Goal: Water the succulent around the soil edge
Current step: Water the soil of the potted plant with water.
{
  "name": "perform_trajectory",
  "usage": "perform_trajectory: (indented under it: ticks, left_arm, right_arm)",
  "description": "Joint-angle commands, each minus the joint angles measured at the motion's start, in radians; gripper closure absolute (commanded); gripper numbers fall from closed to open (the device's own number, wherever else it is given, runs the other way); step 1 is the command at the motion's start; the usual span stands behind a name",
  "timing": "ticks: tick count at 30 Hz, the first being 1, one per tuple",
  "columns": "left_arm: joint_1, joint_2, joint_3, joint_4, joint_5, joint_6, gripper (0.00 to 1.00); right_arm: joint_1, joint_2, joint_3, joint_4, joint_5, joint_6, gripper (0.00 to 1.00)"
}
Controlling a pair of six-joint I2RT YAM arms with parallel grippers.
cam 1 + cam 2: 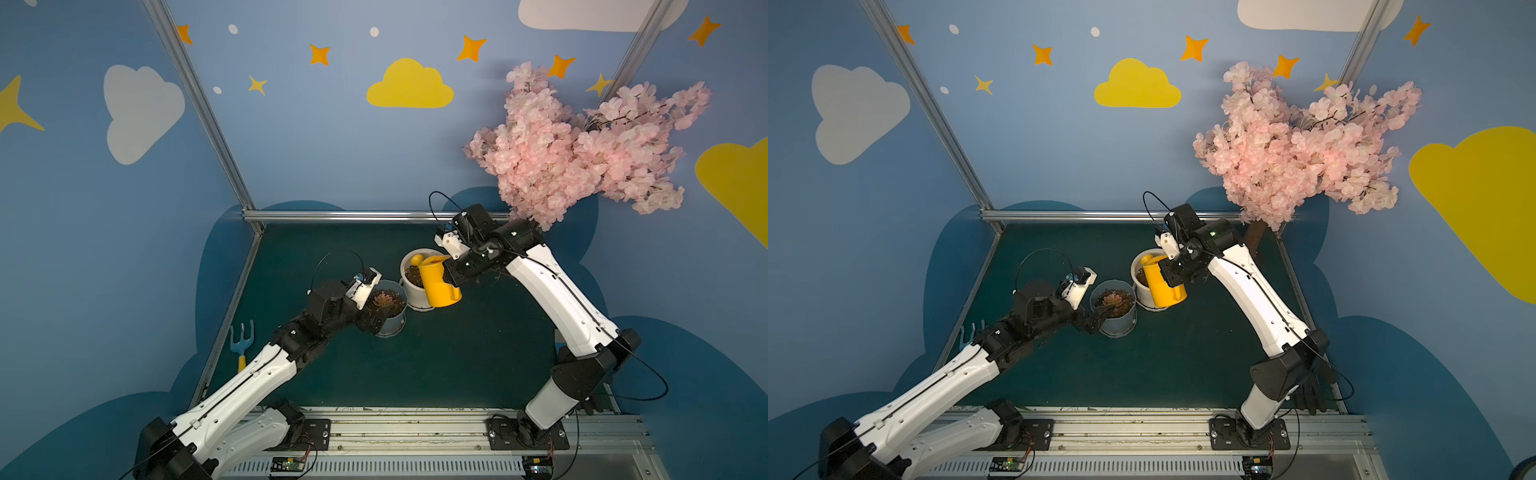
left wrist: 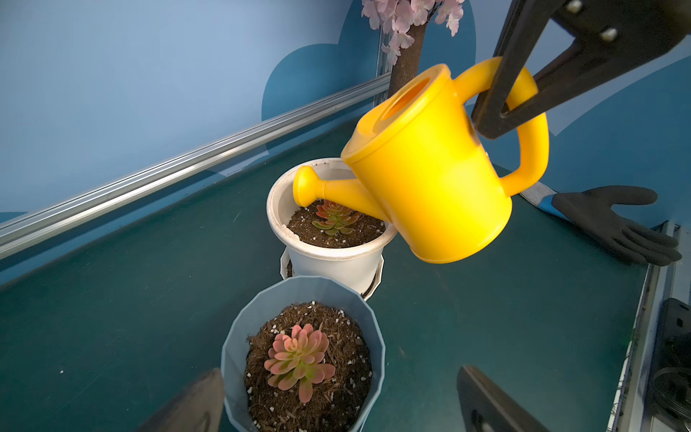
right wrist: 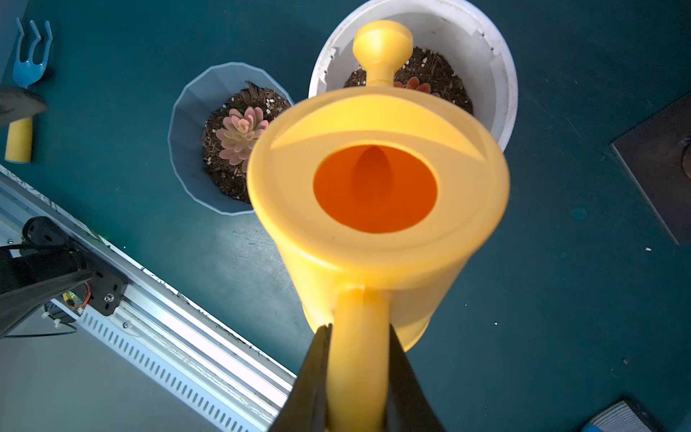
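We found the left end effector (image 1: 1098, 319) spread wide at the ribbed pale-blue plastic pot (image 2: 239, 336). Just beside it, the round white plastic pot (image 2: 329, 262) held the green-pink succulent (image 2: 334, 218). The tilted yellow plastic watering can (image 2: 430, 179) hung its spout (image 2: 310, 186) over that soil's edge, handle clamped in the right end effector (image 3: 359, 331).

Left arm (image 1: 232, 399) and right arm (image 1: 552, 291) wear white shells over black joints, thin black cables (image 1: 338, 251) looping at the wrists; right gripper (image 3: 358, 331) has flat black wedge fingers.
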Motion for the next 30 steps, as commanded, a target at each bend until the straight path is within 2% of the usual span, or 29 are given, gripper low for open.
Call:
perform_trajectory:
  ticks: [1, 30]
  left_arm:
    - [-0.002, -0.005, -0.012, 0.024, 0.012, 0.004, 0.0]
    - [-0.004, 0.001, -0.006, 0.018, 0.005, 0.007, 0.0]
  right_arm:
    - [0.01, 0.002, 0.023, -0.016, -0.012, -0.005, 1.0]
    - [0.044, -0.035, -0.016, -0.034, -0.014, 0.001, 1.0]
